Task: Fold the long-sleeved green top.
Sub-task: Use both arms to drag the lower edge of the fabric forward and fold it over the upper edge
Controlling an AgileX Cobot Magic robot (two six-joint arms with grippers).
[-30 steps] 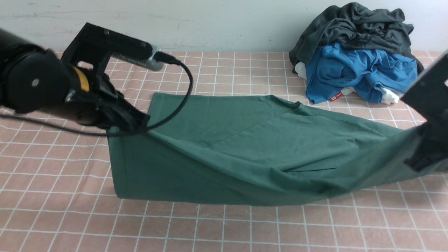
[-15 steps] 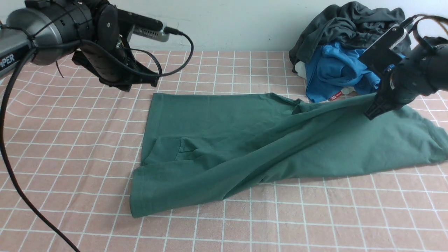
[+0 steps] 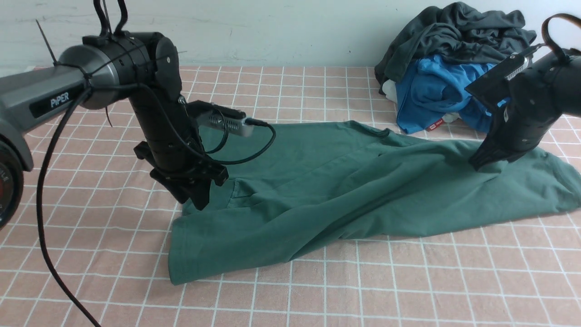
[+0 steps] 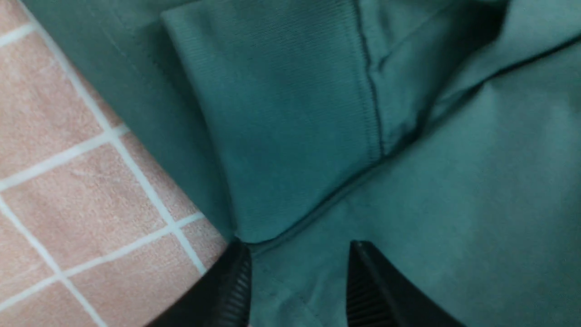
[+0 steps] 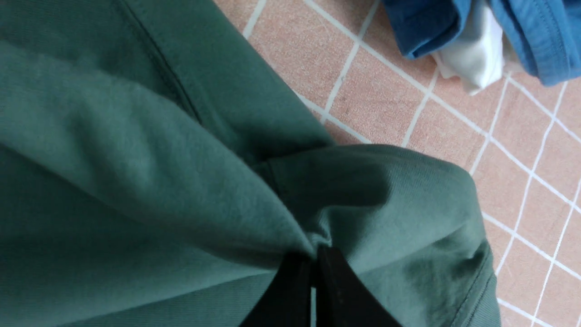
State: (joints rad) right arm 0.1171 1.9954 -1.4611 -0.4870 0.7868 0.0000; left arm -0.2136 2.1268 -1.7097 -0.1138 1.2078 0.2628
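The green long-sleeved top (image 3: 345, 190) is spread, rumpled, across the middle of the pink checked tablecloth (image 3: 290, 295), with one corner drawn out towards the near left. The left gripper (image 3: 197, 200) is seen at the top's left edge, its jaws held apart just beside a plain folded edge, with nothing clamped. The right gripper (image 3: 479, 162) is pressed together on a pinched fold of the top at its right side. A blue garment (image 3: 445, 91) and a charcoal garment (image 3: 458, 32) are heaped at the far right
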